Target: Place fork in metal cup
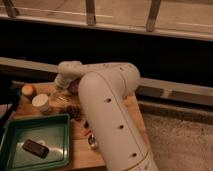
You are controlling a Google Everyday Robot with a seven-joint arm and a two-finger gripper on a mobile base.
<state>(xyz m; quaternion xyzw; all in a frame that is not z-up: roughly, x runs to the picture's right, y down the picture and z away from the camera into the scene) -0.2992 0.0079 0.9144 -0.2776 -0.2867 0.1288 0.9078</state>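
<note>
We're seeing: white arm [112, 107] with dark dot holes, its gripper [59, 90] down at the far side of the tan worktop [82, 156]; green tray [64, 120], black block [35, 148] in it; white cup [41, 102]; orange round thing [28, 90].

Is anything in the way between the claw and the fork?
I can't tell. The claw hangs over the table's back left, near the white cup. The robot's big arm hides much of the table, and I can't make out the fork.
</note>
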